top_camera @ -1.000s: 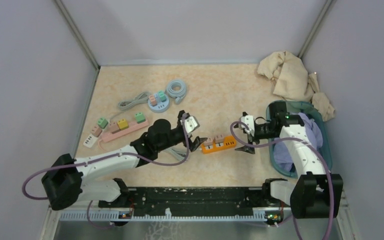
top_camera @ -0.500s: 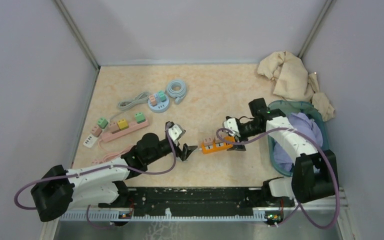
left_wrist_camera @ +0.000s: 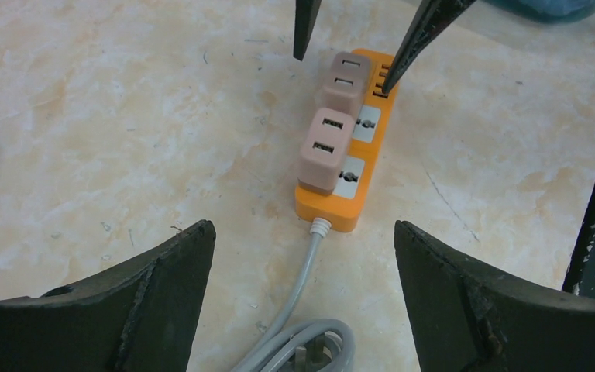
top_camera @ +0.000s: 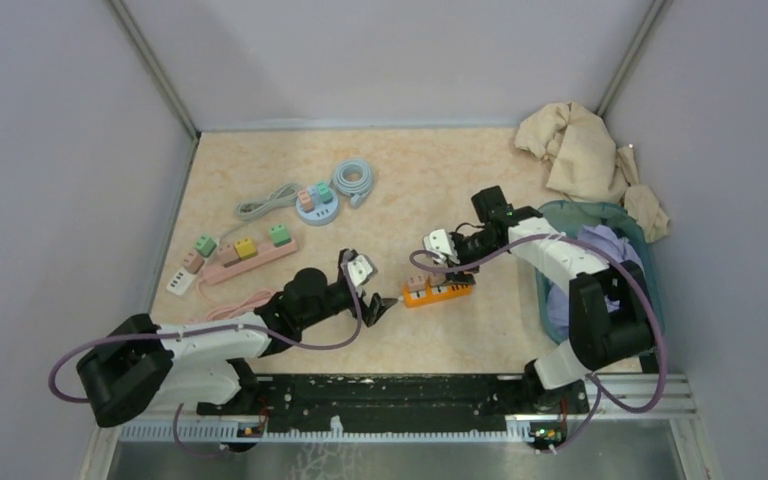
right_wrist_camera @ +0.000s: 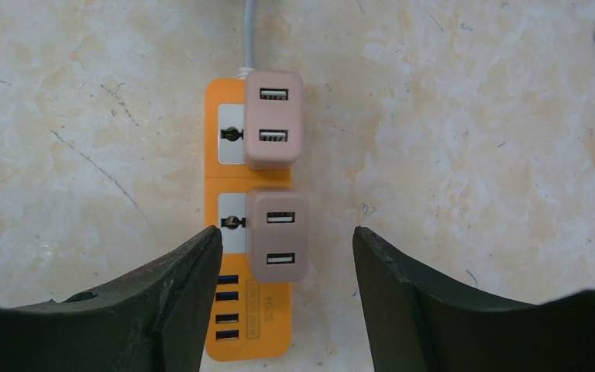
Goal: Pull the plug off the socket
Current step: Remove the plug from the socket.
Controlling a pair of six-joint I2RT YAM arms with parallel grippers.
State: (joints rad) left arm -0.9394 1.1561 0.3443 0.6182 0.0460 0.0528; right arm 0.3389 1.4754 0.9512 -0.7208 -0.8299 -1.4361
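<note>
An orange socket strip (top_camera: 452,293) lies mid-table with two brownish-pink plugs (top_camera: 426,282) pushed into it. In the right wrist view the strip (right_wrist_camera: 226,325) runs lengthwise, with one plug (right_wrist_camera: 273,120) at the cable end and the nearer plug (right_wrist_camera: 277,232) lower down. My right gripper (right_wrist_camera: 287,232) is open and straddles the nearer plug, with a gap on each side. Its fingertips (left_wrist_camera: 304,43) come down around that plug (left_wrist_camera: 345,81) in the left wrist view. My left gripper (left_wrist_camera: 304,231) stands open at the strip's cable end (left_wrist_camera: 339,211), touching nothing.
The strip's grey cable (left_wrist_camera: 304,341) coils under my left gripper. A pink strip with coloured plugs (top_camera: 245,255), a round blue socket (top_camera: 315,205) and a coiled cable (top_camera: 353,180) sit at the left. At the right are a teal basket (top_camera: 556,212) of cloth and a beige cloth (top_camera: 580,150).
My right gripper has moved left from beside the strip's end to over the plug, and its jaws have narrowed. The left arm has drawn back and lowered slightly, still open.
</note>
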